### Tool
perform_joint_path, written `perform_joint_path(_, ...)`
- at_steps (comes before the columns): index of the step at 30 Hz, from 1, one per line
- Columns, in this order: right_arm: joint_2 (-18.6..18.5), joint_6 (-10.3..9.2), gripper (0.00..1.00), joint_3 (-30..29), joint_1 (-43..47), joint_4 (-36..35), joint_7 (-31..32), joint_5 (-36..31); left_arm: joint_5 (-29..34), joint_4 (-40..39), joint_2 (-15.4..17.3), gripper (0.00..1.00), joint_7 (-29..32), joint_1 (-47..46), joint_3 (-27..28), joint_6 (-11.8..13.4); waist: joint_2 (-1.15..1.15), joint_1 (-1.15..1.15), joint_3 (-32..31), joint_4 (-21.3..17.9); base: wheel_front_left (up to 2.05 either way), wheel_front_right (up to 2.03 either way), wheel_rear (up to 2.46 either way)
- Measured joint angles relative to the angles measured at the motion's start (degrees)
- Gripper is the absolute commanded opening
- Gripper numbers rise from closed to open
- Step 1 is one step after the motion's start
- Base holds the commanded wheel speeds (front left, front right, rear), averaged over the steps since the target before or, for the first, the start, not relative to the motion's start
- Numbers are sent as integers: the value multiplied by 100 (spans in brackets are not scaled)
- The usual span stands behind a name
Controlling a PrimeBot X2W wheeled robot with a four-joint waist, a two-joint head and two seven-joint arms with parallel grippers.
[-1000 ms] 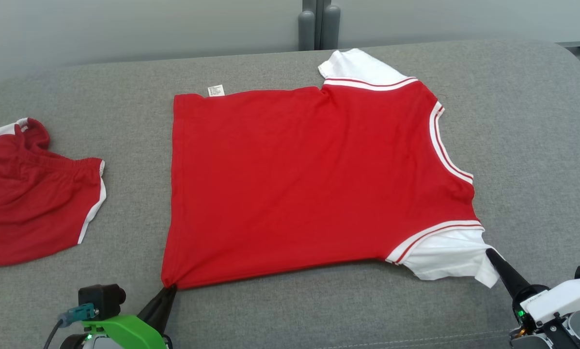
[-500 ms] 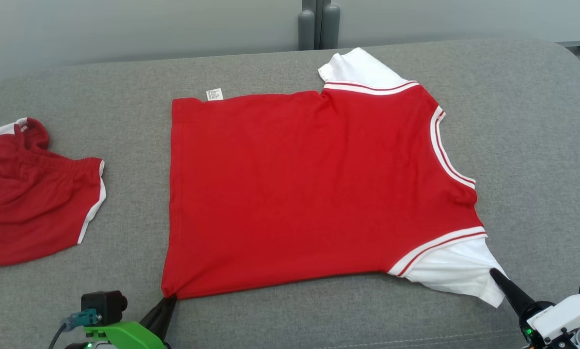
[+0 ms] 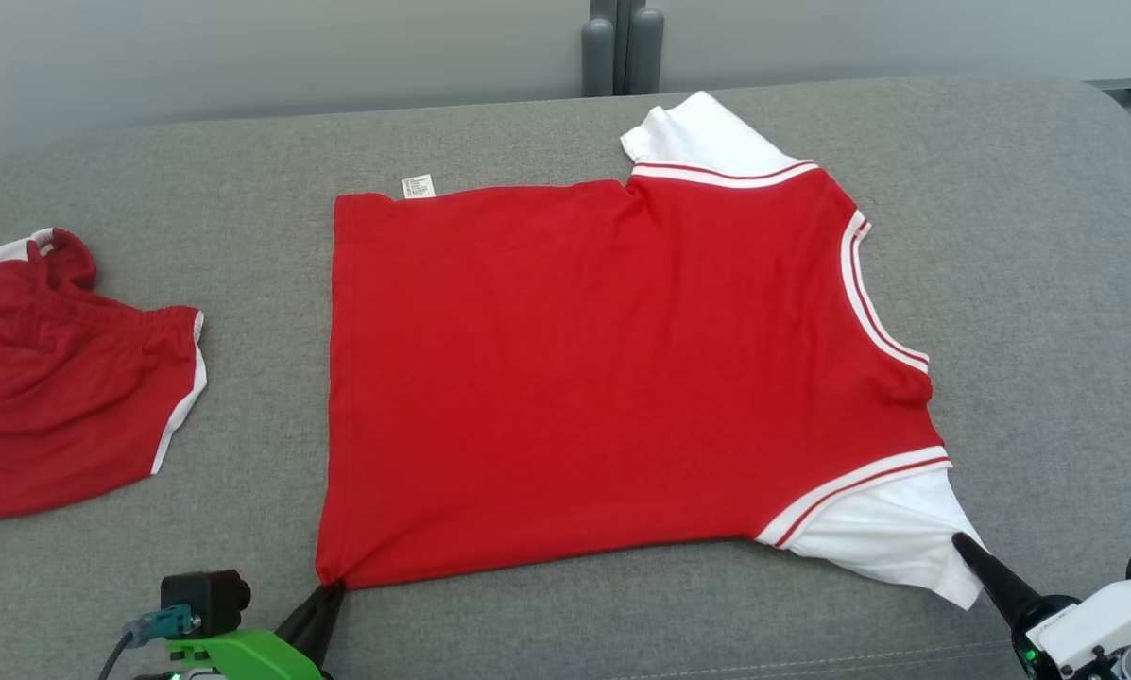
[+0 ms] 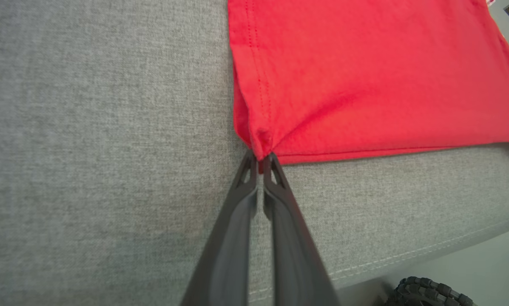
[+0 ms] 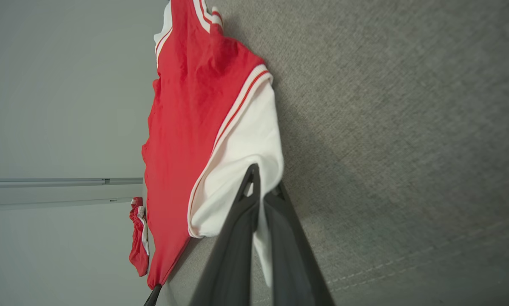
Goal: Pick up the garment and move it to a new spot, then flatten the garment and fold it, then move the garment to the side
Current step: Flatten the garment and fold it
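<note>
1. Spread out: the red short-sleeved jersey shirt with white striped sleeves (image 3: 603, 368) lies flat at the middle of the grey fabric-covered tabletop (image 3: 1047, 283), well apart from the crumpled red shorts (image 3: 64, 387) at the left
2. Both hold: the left gripper (image 3: 331, 587) has its fingers clenched on the near-left hem corner, and the right gripper (image 3: 962, 544) pinches the near white sleeve
3. Apparently still to come: folding, then the move aside

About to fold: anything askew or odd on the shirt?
Mostly flat. The red T-shirt with white sleeves puckers where the left gripper pinches its near hem corner; the near sleeve tapers to a point at the right gripper. A white care label pokes out at the far edge.
</note>
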Motion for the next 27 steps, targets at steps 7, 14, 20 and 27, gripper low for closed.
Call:
perform_joint_path(7, 25, 0, 76, -9, -8, -15, -1, -1, 0, -42, 5, 39, 0, 0, 8, 34, 0, 0, 16, -2, 0, 0, 0)
perform_joint_path(14, 43, -1, 100, -15, -12, -26, -2, -11, 0, -93, 20, 100, 18, 0, 9, 73, 0, 0, 21, -11, 0, 0, 0)
perform_joint_path(20, 37, -1, 100, -58, -12, -26, -9, -14, 0, -181, 33, 100, 68, 1, 11, 119, 0, 0, 22, -13, 0, 0, 0)
perform_joint_path(27, 25, -1, 100, -166, -14, -114, -105, -66, 0, -380, 127, 100, 13, 0, 204, 181, 0, 0, 17, -12, 0, 0, 0)
